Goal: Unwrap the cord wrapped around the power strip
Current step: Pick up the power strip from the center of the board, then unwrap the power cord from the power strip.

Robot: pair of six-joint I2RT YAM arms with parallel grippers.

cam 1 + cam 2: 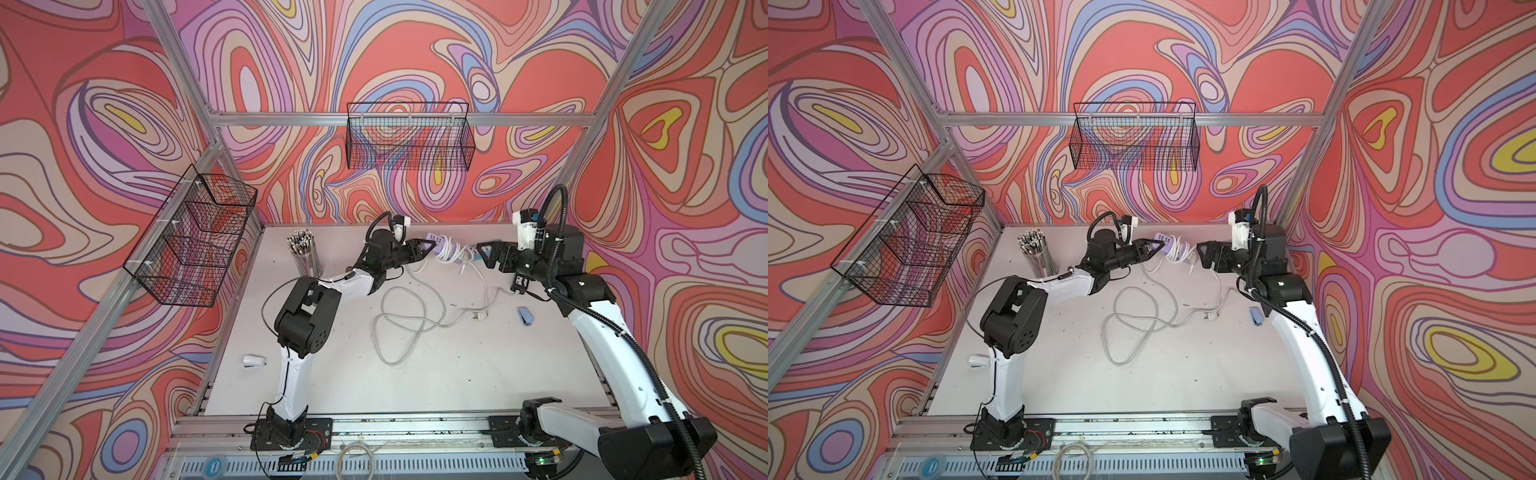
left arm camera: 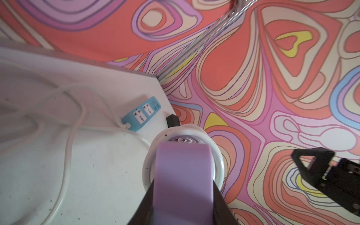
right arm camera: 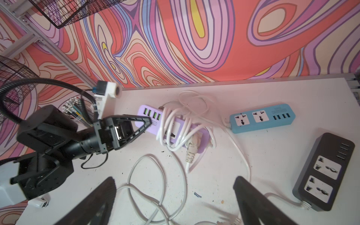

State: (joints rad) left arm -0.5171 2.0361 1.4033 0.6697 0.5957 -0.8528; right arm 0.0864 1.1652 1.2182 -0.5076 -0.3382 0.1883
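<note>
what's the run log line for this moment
left gripper: shut on purple power strip end | right gripper: open, empty | cord: coiled around strip | task: unwrap not done

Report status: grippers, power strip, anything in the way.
Left gripper shut on purple power strip's end; right gripper open, clear of it. Cord wrapped around its middle. Blue power strip and loose gray cable close by.
</note>
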